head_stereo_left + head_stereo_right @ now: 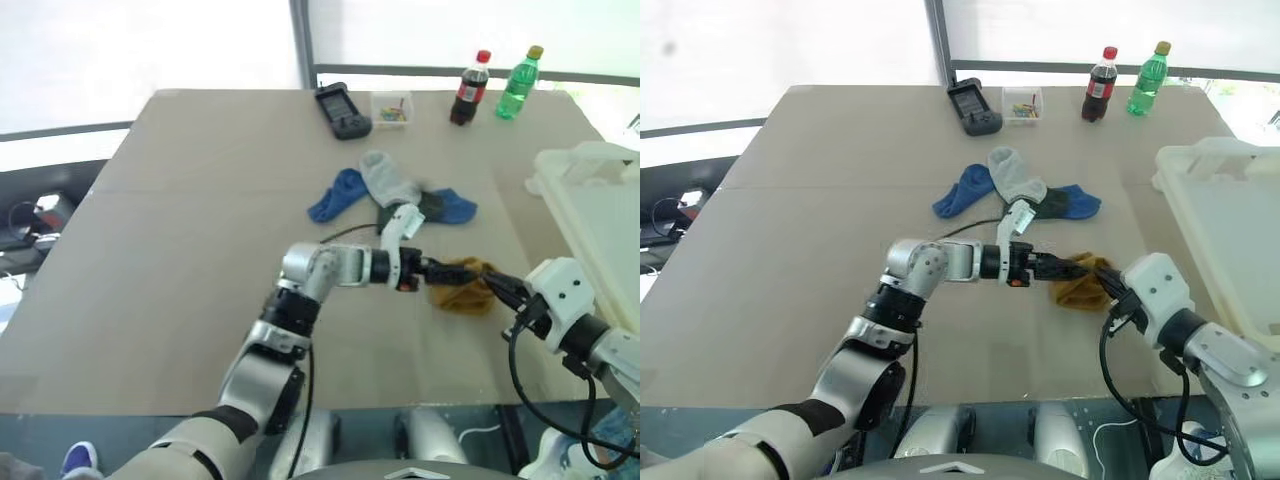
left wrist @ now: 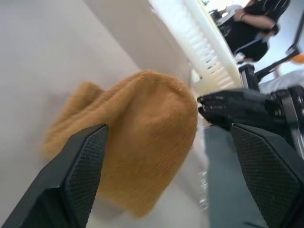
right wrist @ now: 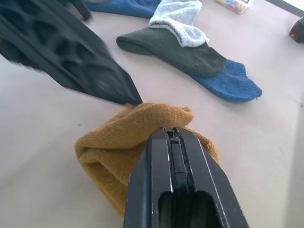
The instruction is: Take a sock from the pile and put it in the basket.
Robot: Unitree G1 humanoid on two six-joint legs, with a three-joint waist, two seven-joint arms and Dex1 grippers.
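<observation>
A mustard yellow sock (image 1: 462, 287) is held up over the table, apart from the pile (image 1: 390, 195) of blue, pale grey and dark green socks further back. My right gripper (image 3: 171, 137) is shut on the mustard sock's near edge, coming in from the right (image 1: 500, 290). From the left, my left gripper (image 1: 447, 270) points level at the same sock, with its fingers (image 2: 80, 171) open and spread to either side of it. The white basket (image 1: 590, 190) stands at the table's right edge.
Along the table's far edge stand a black device (image 1: 343, 110), a small clear box (image 1: 391, 108), a cola bottle (image 1: 470, 88) and a green bottle (image 1: 518, 82). A person (image 2: 256, 23) in dark clothes is beyond the basket.
</observation>
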